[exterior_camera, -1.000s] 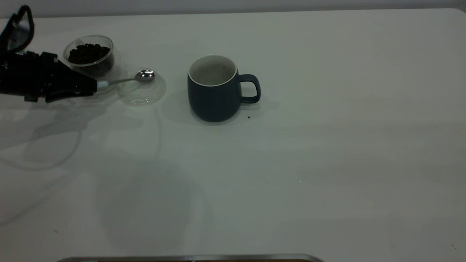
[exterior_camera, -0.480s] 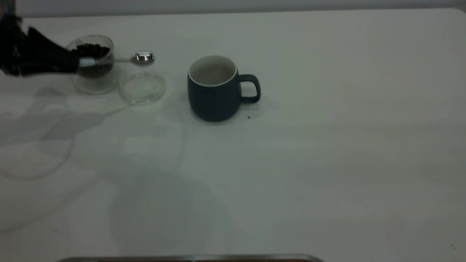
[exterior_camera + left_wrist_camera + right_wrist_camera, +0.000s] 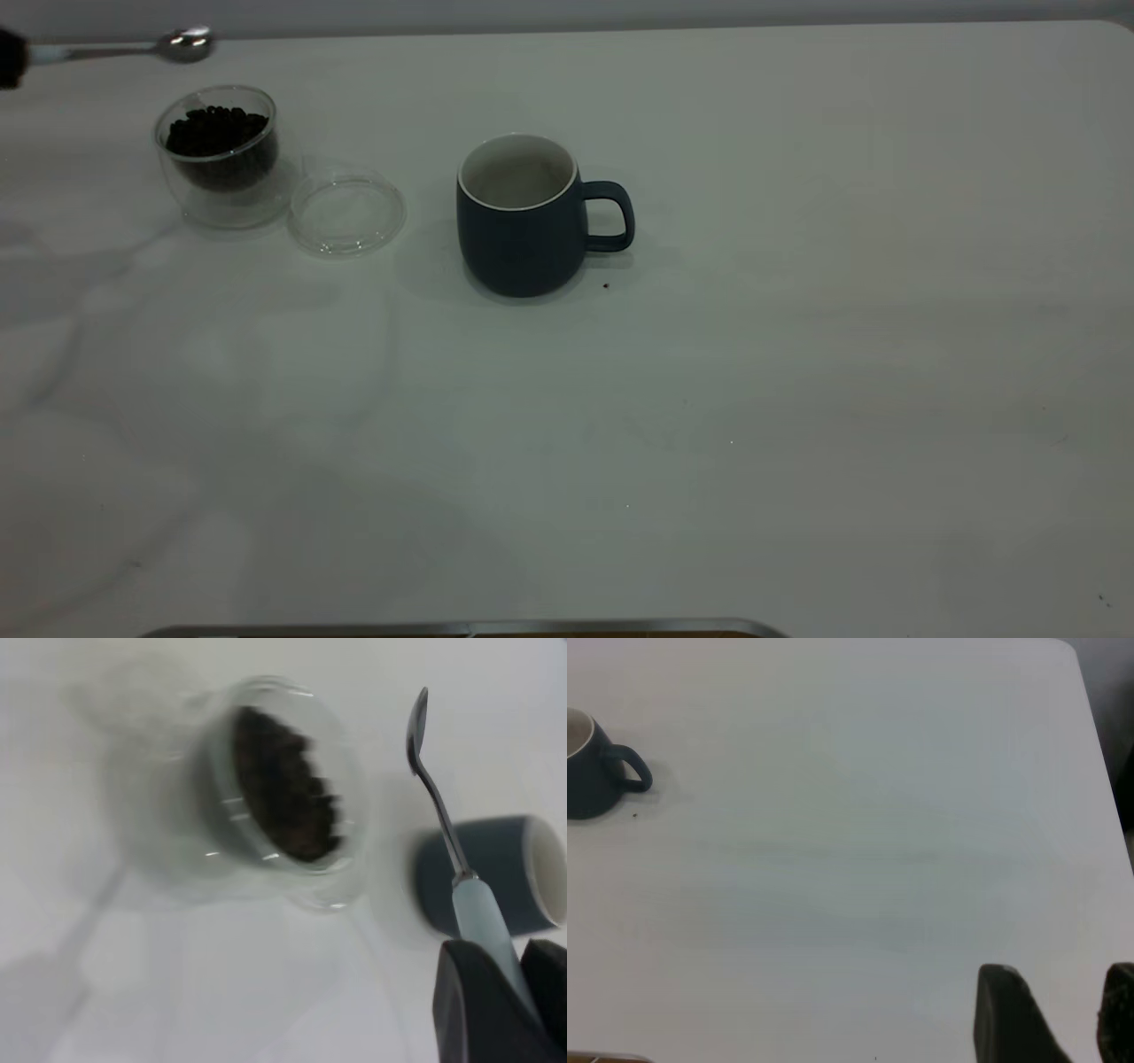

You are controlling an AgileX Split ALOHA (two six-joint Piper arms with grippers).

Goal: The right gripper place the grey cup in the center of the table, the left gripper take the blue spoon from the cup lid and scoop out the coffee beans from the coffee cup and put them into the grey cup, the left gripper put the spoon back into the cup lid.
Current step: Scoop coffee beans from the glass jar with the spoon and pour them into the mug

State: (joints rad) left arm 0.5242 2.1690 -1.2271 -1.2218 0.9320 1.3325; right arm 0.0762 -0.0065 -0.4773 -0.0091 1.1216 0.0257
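The grey cup (image 3: pixel 523 217) stands upright mid-table, handle to the right; it also shows in the left wrist view (image 3: pixel 496 873) and the right wrist view (image 3: pixel 594 771). The coffee cup (image 3: pixel 220 155), full of coffee beans (image 3: pixel 213 131), stands at the far left, also in the left wrist view (image 3: pixel 283 793). The empty cup lid (image 3: pixel 347 213) lies beside it. My left gripper (image 3: pixel 509 979) is shut on the blue spoon (image 3: pixel 438 806) by its pale handle and holds it high, above and behind the coffee cup; the spoon's bowl (image 3: pixel 184 44) shows at the far left edge. My right gripper (image 3: pixel 1063 1010) is open and empty, off to the right.
A single stray bean (image 3: pixel 606 285) lies on the table (image 3: pixel 797 354) just right of the grey cup's base. A dark strip (image 3: pixel 461 629) runs along the table's near edge.
My left gripper has lifted the spoon off the cup lid and carried it up and to the back left, past the coffee cup. The lid now lies empty.
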